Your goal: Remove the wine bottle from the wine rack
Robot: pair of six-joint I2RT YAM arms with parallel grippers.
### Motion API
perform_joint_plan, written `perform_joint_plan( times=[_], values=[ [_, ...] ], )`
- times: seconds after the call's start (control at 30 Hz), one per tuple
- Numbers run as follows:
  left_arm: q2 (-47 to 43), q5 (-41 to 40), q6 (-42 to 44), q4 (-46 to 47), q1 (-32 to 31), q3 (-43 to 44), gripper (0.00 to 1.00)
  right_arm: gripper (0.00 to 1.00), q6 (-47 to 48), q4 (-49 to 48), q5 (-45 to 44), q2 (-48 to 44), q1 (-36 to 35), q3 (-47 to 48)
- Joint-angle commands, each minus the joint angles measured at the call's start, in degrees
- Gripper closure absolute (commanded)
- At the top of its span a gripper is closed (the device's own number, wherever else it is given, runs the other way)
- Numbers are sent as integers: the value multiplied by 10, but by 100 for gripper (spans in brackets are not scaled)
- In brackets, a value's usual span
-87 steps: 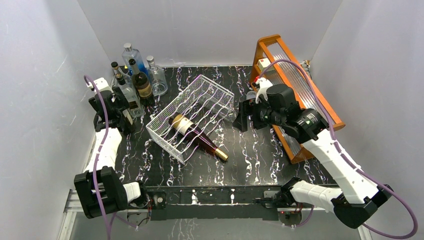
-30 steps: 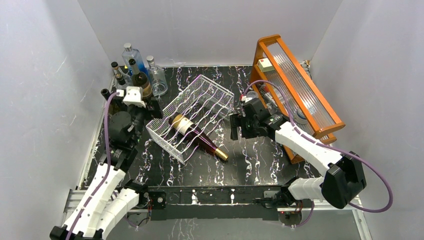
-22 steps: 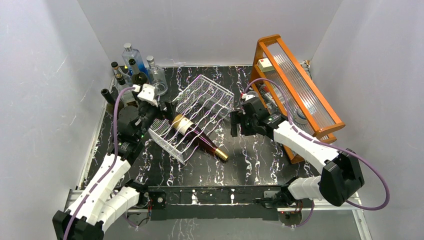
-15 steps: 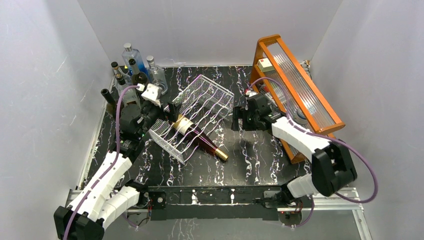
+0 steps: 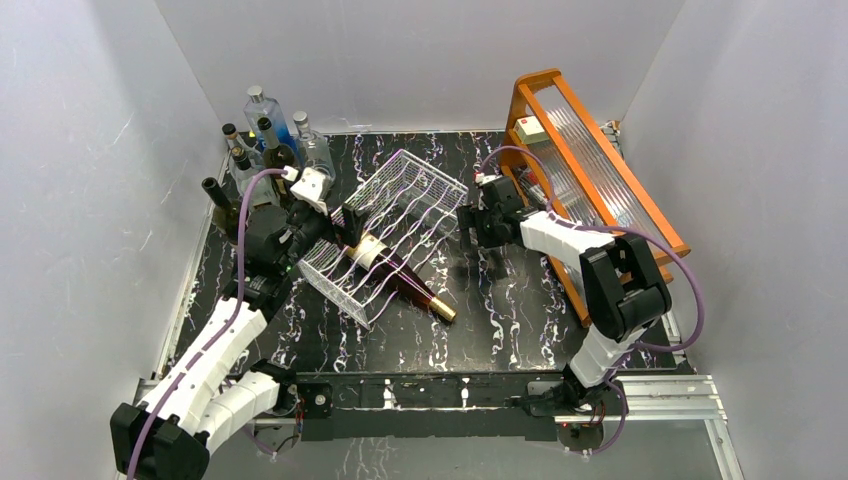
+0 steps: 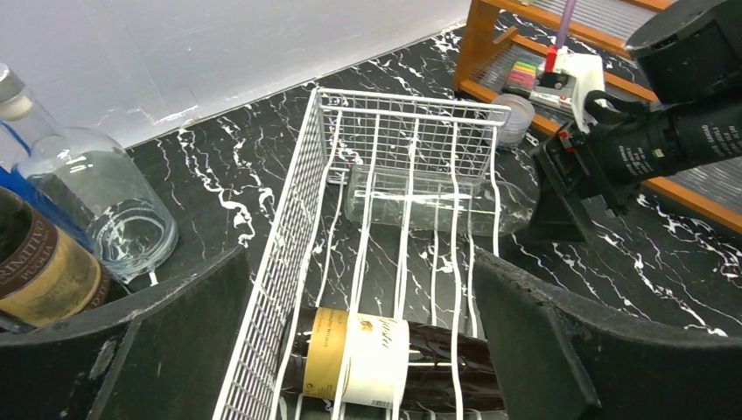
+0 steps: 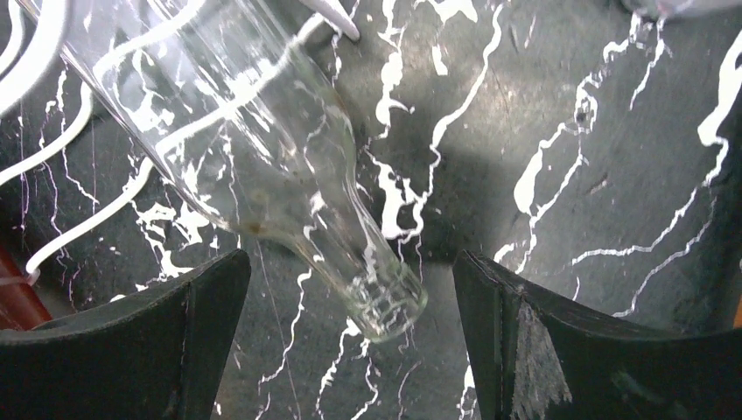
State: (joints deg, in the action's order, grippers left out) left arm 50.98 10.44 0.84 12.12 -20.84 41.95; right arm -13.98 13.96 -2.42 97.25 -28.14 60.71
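Fingers (image 6: 175,341) of my left gripper (image 6: 363,267) stand wide apart above one end of the wine rack (image 6: 385,131), holding nothing. Beneath them the wine bottle (image 6: 367,359) lies inside it, under white wires. My right gripper (image 7: 350,262), also wide, straddles the neck of a clear bottle (image 7: 262,149) jutting from the rack's far row. Standing bottles (image 5: 272,148) crowd my left; an orange frame (image 5: 590,180) flanks my right.

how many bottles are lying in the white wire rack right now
2. A dark wine bottle with a cream label lies in a nearer cradle, gold-capped neck sticking out. A clear glass bottle lies farther back, neck poking out toward the right gripper. No others seen.
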Motion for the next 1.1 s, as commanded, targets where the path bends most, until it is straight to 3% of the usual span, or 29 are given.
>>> perform_joint_plan(
  times=[0.0,0.13,0.33,0.53,0.8,1.07],
  values=[
    [-5,23,-1,15,-4,22,2,2,42,-65,10,16,1,15],
    [-2,21,-1,14,-4,21,2,6,51,-149,87,17,1,-24],
    [2,21,-5,18,-4,18,2,27,33,-198,105,36,4,-45],
    [4,30,-14,22,-4,19,2,41,27,-212,130,31,6,-79],
    [8,30,-20,23,-4,18,2,55,5,-192,133,-55,5,-151],
    [14,29,-21,24,-5,18,2,59,-53,-91,149,-179,5,-205]
  ],
)
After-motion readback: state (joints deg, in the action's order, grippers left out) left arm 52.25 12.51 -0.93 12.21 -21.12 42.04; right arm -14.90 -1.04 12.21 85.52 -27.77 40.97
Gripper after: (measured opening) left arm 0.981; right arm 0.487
